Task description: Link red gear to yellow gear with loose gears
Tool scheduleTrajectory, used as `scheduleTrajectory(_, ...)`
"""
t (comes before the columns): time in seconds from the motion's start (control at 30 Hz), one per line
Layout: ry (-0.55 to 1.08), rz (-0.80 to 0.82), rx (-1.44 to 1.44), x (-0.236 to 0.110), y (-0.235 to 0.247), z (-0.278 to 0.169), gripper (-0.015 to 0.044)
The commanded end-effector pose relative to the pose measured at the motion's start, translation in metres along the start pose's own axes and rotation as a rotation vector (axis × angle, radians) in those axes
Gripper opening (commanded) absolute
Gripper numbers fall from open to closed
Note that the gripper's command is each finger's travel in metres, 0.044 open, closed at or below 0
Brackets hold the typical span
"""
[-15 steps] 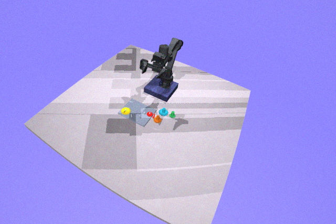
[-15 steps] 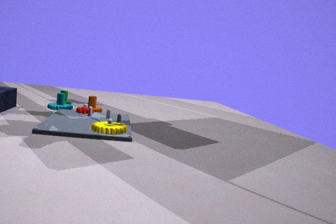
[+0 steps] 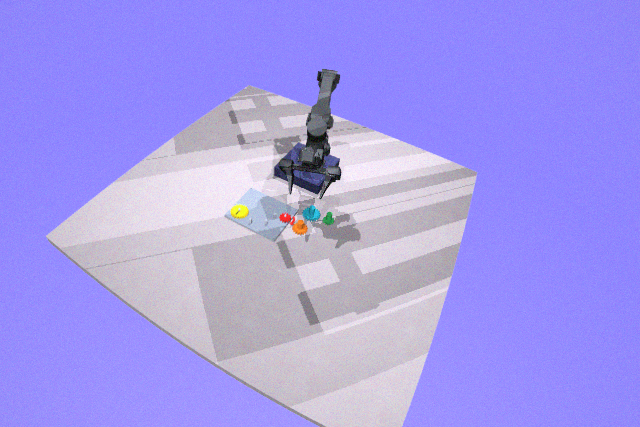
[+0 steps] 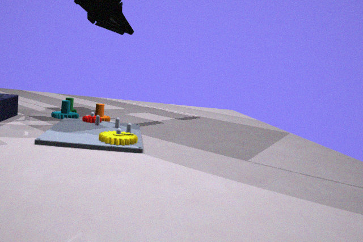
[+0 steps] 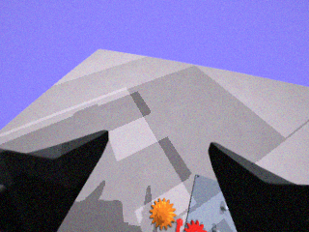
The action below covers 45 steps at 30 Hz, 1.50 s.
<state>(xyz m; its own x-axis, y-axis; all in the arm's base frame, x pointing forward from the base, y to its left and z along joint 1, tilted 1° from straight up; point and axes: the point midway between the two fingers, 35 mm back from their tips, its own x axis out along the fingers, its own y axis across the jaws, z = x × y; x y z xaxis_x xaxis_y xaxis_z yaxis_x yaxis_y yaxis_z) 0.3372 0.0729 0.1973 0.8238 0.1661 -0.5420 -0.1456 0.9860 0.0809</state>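
The grey board [image 3: 252, 197] [image 4: 64, 137] [image 5: 205, 188] lies on the table with three bare pegs. The red gear [image 3: 285, 217] [image 4: 87, 118] [image 5: 195, 227] sits on one end peg. The yellow gear [image 3: 239, 211] [image 4: 117, 138] with a black stripe sits on the far-end peg. The orange gear [image 3: 299, 227] [image 4: 100, 110] [image 5: 162, 214], teal gear [image 3: 311, 213] [image 4: 65, 109] and green gear [image 3: 329, 218] [image 4: 71, 103] stand loose on the table beside the board's red-gear end, handles up. My gripper [image 3: 306, 195] [image 4: 127, 32] [image 5: 158, 140] is open and empty, high above the table and gears.
The arm's dark blue base [image 3: 296, 179] [image 4: 8, 107] stands behind the board and loose gears. The red arrow [image 3: 293, 220] [image 5: 179, 225] lies beside the red gear, between it and the orange gear. The three loose gears stand close together. Shadows cross the table.
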Motion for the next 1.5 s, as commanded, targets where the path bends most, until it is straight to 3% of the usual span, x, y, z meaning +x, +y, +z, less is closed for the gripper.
scheduleTrajectory(0.0, 0.234, 0.035, -0.011, 0.016, 0.023, -0.041, 0.0440)
scheduleTrajectory(0.33, 0.971, -0.008, -0.154, 0.002, 0.069, -0.167, 0.0440)
scheduleTrajectory(1.43, 0.984, -0.011, -0.158, 0.024, 0.066, -0.204, 0.0440)
scheduleTrajectory(1.47, 0.984, -0.011, -0.158, 0.024, 0.066, -0.204, 0.0414)
